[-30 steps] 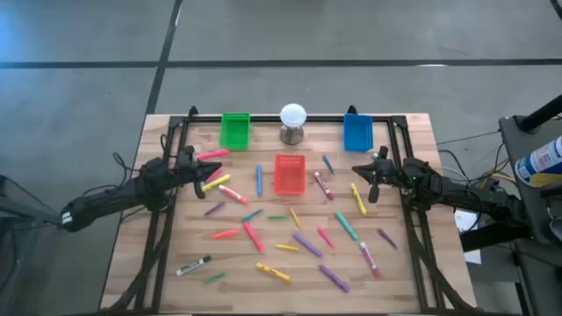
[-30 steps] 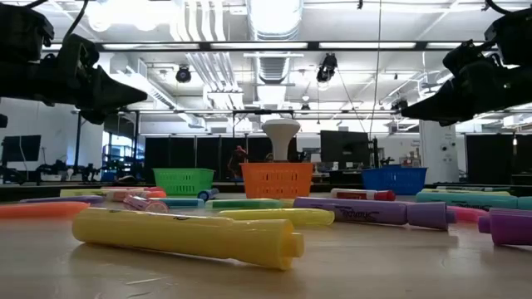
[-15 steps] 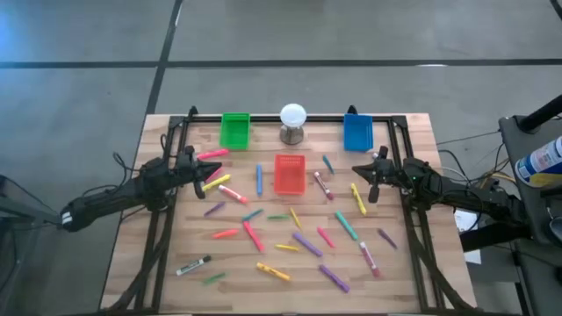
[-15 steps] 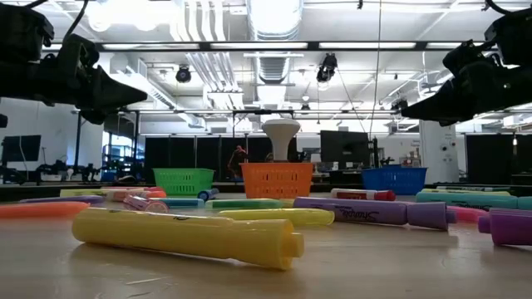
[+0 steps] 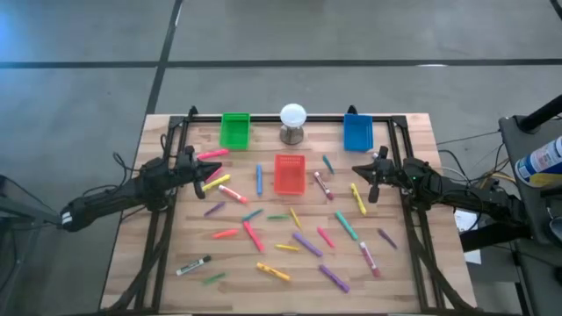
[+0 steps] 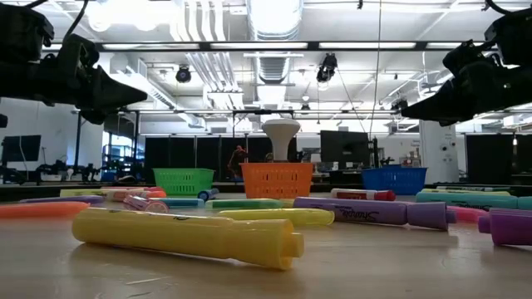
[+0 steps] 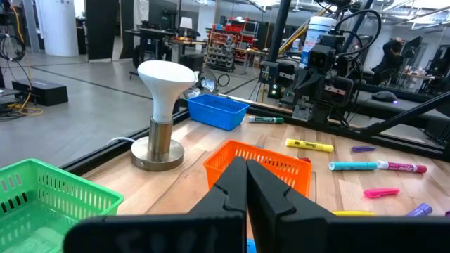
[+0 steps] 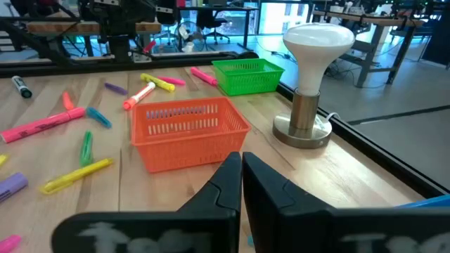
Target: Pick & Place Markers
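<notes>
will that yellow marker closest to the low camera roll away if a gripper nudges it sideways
Probably yes: the yellow marker is a round barrel lying flat on the smooth wooden table, so a sideways nudge likely rolls it. It looks stiff and light. Its stepped cap end may make it curve rather than roll straight.

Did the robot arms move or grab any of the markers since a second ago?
No, nothing visibly changed. The left gripper and the right gripper hang over the table's two sides in the same spots, fingers shut and empty. The markers lie scattered where they were, and the red bin has not shifted.
</notes>
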### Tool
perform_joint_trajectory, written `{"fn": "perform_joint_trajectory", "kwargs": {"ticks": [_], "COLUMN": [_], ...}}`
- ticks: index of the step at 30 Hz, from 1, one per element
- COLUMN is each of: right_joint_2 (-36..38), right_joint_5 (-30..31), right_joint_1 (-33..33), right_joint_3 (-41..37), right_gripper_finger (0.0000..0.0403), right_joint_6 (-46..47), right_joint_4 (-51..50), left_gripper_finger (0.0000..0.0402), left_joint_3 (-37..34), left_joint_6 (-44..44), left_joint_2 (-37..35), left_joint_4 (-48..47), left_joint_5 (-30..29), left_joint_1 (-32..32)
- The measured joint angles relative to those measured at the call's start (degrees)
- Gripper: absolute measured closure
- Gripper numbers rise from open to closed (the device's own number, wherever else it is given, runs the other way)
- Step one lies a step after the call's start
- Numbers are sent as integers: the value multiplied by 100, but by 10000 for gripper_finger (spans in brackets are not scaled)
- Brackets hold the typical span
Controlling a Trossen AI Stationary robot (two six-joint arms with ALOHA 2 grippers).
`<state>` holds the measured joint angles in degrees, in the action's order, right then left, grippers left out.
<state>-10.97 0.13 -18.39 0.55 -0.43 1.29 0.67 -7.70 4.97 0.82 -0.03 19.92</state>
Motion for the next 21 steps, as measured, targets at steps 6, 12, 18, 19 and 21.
{"fn": "perform_joint_trajectory", "kwargs": {"ticks": [6, 12, 18, 19, 21], "right_joint_2": [-1, -1, -1, -1, -1], "right_joint_5": [0, 2, 3, 3, 3], "right_joint_1": [2, 2, 0, 0, 0], "right_joint_3": [0, -1, 1, 1, 1], "right_gripper_finger": [394, 394, 394, 394, 394], "right_joint_6": [0, -1, -222, -253, -302], "right_joint_4": [0, 6, 158, 149, 162], "left_gripper_finger": [399, 399, 399, 399, 399], "left_joint_3": [0, 2, 2, 2, 2], "left_joint_6": [0, 0, 0, 0, 0], "left_joint_2": [1, 0, 2, 0, 0], "left_joint_4": [0, 0, 0, 0, 0], "left_joint_5": [0, 0, 0, 0, 0], "left_joint_1": [1, 2, 2, 0, 2]}}
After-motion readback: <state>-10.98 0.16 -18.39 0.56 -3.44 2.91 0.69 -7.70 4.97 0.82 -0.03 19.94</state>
